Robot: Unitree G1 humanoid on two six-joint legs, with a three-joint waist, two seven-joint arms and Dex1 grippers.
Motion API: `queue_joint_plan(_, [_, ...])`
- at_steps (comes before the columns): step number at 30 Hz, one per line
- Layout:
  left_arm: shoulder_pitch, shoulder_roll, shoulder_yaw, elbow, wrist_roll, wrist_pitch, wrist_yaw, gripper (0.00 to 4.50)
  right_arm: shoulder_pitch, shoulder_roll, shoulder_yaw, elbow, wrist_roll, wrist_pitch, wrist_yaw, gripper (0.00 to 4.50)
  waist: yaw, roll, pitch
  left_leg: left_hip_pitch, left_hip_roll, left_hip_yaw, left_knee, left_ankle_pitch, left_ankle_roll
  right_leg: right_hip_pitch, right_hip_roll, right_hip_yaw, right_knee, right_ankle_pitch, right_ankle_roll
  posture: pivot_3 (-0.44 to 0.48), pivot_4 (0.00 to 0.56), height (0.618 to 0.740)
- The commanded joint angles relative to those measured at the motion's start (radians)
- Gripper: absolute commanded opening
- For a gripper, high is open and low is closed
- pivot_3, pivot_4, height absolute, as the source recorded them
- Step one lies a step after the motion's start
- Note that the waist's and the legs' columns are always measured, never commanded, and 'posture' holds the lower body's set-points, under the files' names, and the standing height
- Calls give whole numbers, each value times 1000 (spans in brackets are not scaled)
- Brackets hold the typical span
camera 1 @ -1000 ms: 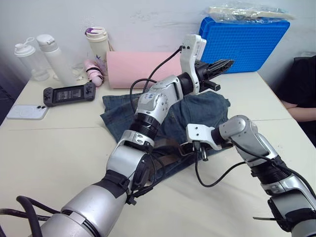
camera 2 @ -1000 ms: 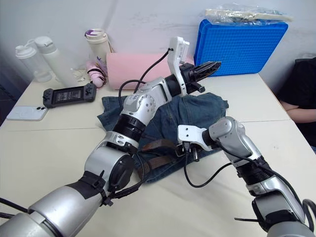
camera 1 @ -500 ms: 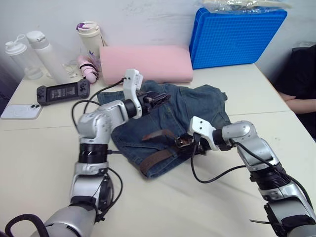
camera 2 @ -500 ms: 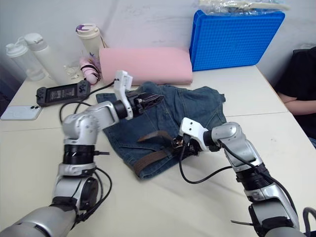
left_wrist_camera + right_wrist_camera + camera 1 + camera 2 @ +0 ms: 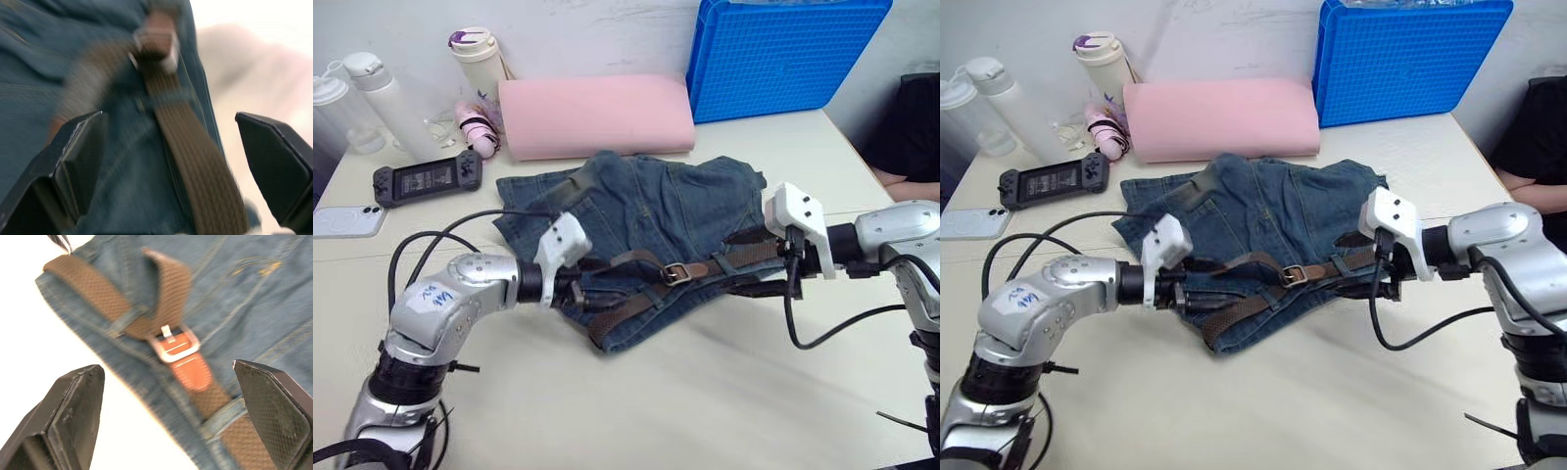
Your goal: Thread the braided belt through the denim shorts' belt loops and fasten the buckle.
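Belt point(image 5: 636, 304): brown braid along the waistband of the shorts point(image 5: 646, 211), mid-table toward the far edge, buckle point(image 5: 677, 273) apparently fastened. Left gripper point(image 5: 171, 161) at the waistband's left end, fingers spread. Right gripper point(image 5: 166, 396) at its right end, likewise spread.

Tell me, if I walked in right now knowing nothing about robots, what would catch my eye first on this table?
Probably the denim shorts spread in the middle of the table, with a braided belt running along the waistband and its silver buckle near the centre. The left gripper and right gripper flank the shorts at either end of the belt, both open. Behind them lie a pink foam roll and a bright blue crate.
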Motion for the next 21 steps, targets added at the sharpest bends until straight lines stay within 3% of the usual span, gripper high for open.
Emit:
queue_joint_plan(1, [12, 4, -20, -40, 24, -65, -28, 4500, 19, -24, -33, -62, 41, 22, -36, 4454, 3, -1, 1, 0, 0, 0, 1, 0, 0, 0, 0, 3, -1, 0, 0, 0, 150, 740])
queue_joint_plan(9, [73, 16, -36, -95, 41, -150, -73, 4500, 64, -47, -42, -88, 64, 40, -118, 4454, 2, -2, 1, 0, 0, 0, 0, 1, 1, -1, 0, 9, 2, 1, -1, 0, 150, 740])
queue_joint_plan(16, [174, 102, 0, -34, 269, -668, -178, 4500, 70, -77, -34, -95, 92, 40, -131, 4454, 2, -2, 1, 0, 0, 1, 0, 1, 1, -2, 0, 9, -2, 1, -1, 0, 150, 740])
queue_joint_plan(21, [224, 151, -24, -2, 336, -894, -289, 4500, 56, -86, -15, -85, 88, 28, -138, 4454, 3, -2, 2, 0, 0, 3, 0, 1, 2, -2, 0, 10, -3, 1, -1, 0, 150, 740])
